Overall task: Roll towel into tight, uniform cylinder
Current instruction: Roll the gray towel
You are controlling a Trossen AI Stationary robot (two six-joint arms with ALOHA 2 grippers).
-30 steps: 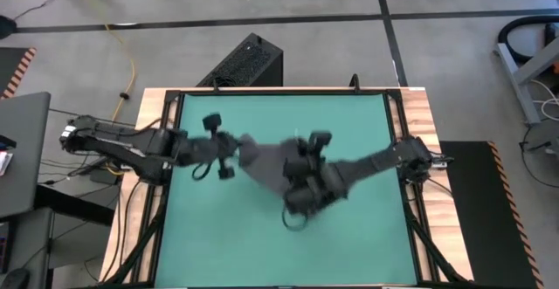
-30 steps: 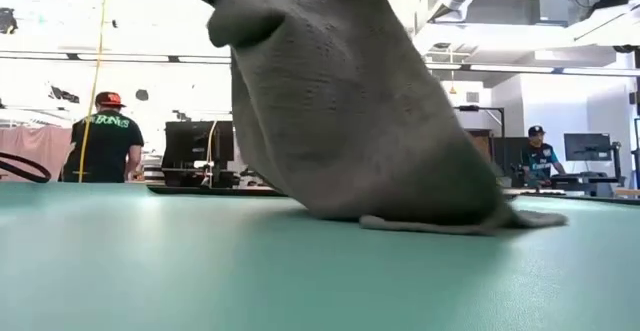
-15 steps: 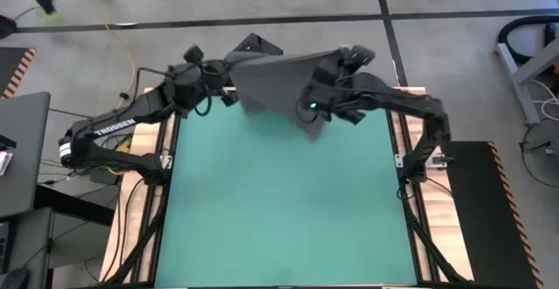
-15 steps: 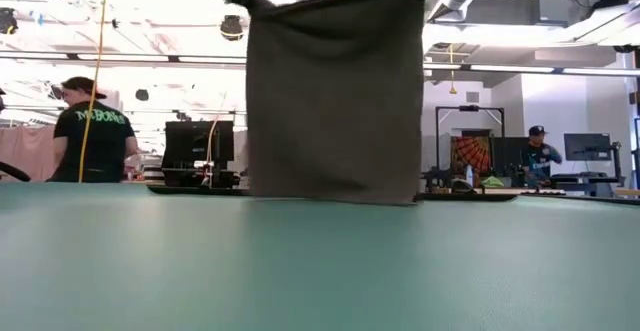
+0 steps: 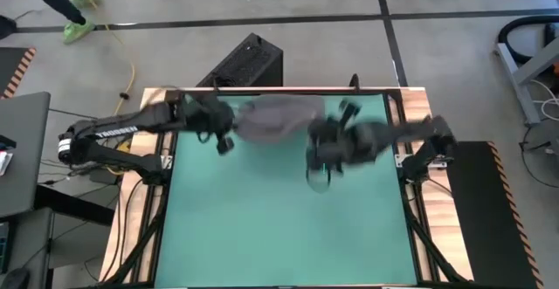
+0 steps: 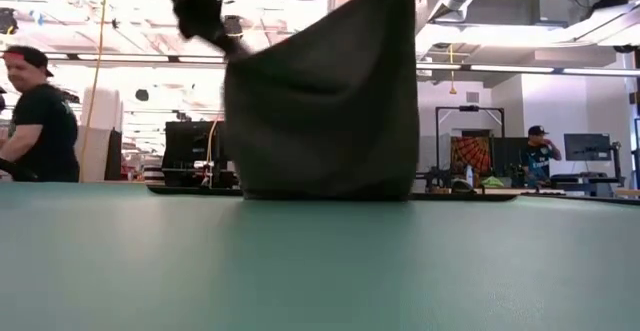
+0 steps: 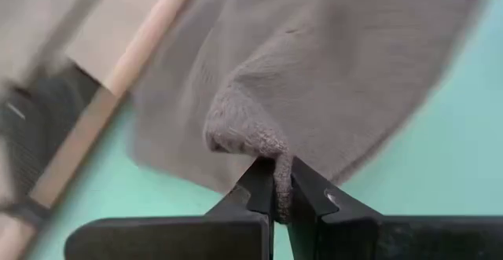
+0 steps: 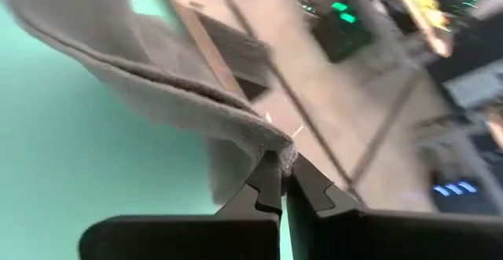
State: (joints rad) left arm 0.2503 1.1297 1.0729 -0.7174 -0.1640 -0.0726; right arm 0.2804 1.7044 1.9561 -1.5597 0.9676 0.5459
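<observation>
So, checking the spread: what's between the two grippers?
The towel, stretched between left gripper and right gripper, each pinching a corner, in the high view.

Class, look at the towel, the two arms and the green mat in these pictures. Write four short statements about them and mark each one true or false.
1. Both end effectors grip the towel. True: left end effector and right end effector each pinch an edge.
2. The towel is rolled into a cylinder. False: it hangs open between the arms.
3. The towel is over the far part of the green mat. True.
4. The black box sits on the mat. False: it stands on the floor beyond the table.
</observation>
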